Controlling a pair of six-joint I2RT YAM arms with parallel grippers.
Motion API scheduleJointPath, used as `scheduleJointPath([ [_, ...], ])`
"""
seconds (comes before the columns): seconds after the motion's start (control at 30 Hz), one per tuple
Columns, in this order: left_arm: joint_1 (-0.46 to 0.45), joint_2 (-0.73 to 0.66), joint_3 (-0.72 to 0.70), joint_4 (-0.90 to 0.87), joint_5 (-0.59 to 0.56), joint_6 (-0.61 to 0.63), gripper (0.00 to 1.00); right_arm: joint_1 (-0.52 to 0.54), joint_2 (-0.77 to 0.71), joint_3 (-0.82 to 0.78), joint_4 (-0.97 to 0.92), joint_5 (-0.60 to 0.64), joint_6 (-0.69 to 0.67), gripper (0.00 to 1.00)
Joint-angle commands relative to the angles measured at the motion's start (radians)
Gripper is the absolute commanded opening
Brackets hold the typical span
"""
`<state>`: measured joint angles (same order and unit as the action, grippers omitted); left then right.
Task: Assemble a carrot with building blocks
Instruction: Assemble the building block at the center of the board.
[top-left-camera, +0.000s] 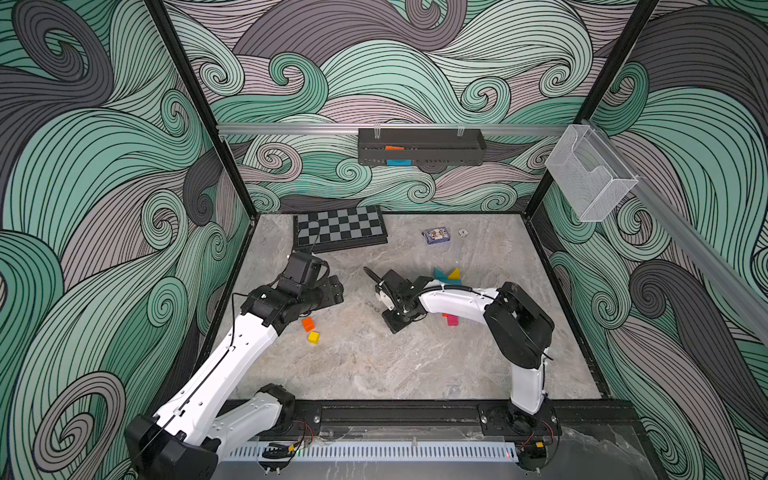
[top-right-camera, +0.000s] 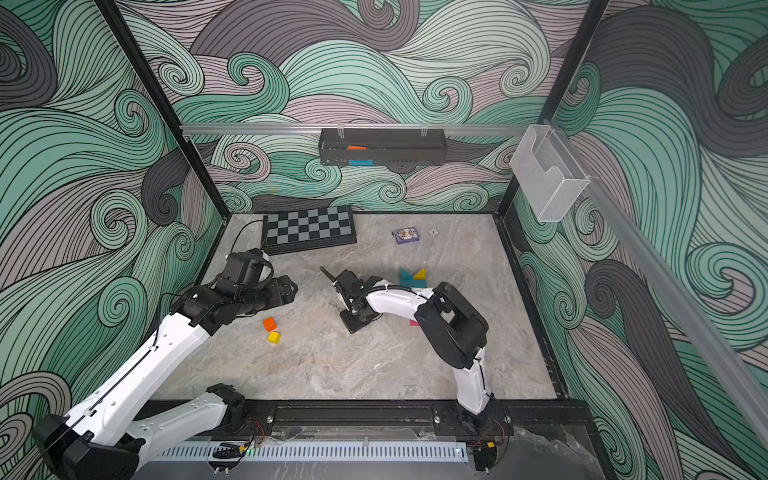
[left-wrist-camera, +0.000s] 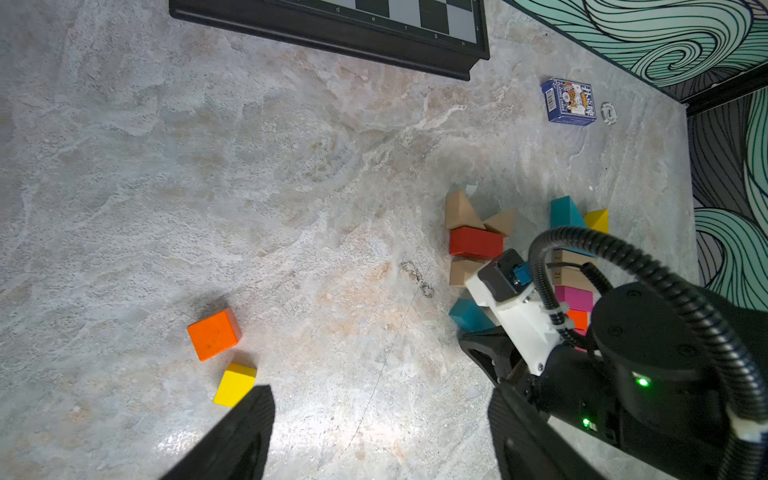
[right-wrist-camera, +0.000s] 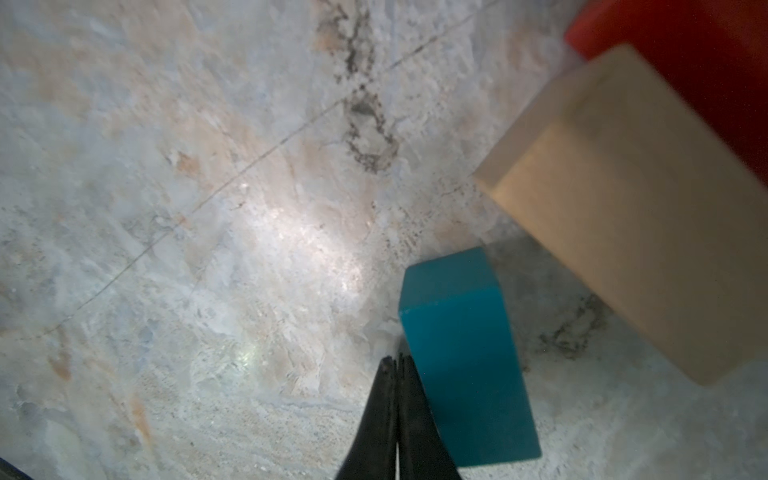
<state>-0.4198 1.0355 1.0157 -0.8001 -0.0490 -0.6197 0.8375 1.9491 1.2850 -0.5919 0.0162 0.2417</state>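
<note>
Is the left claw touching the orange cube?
Apart. The left wrist view shows the orange cube lying clear of the left gripper, with a plain gap between it and the nearer finger. The jaws stand open, holding nothing.

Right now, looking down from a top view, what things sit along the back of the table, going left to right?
Chequered board → blue card box → small round chip.
</note>
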Motion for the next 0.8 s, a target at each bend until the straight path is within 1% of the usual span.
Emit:
scheduleJointPath([
  [0.0, 0.012, 0.013, 0.018, -0.001, 0.006, 0.016, 0.85, -0.008, 0.013, 0.024, -0.03, 0.051, -0.022, 0.07],
  [0.1, 0.013, 0.017, 0.014, 0.008, 0.015, 0.014, 0.85, -0.01, 0.016, 0.027, -0.044, 0.056, -0.036, 0.09],
  [0.3, 0.02, 0.027, 0.006, 0.026, 0.025, 0.008, 0.85, -0.011, -0.006, 0.004, -0.056, 0.065, -0.047, 0.16],
  [0.47, 0.024, 0.036, 0.007, 0.038, 0.034, 0.005, 0.86, -0.018, -0.03, -0.015, -0.06, 0.088, -0.048, 0.18],
  [0.5, 0.026, 0.037, 0.007, 0.039, 0.034, 0.005, 0.89, -0.02, -0.03, -0.015, -0.059, 0.094, -0.05, 0.18],
  [0.57, 0.03, 0.042, 0.007, 0.04, 0.034, 0.002, 0.98, -0.026, -0.021, -0.008, -0.06, 0.096, -0.055, 0.17],
  [0.77, 0.044, 0.05, 0.007, 0.054, 0.043, -0.014, 0.99, -0.029, 0.004, 0.016, -0.057, 0.111, -0.071, 0.14],
])
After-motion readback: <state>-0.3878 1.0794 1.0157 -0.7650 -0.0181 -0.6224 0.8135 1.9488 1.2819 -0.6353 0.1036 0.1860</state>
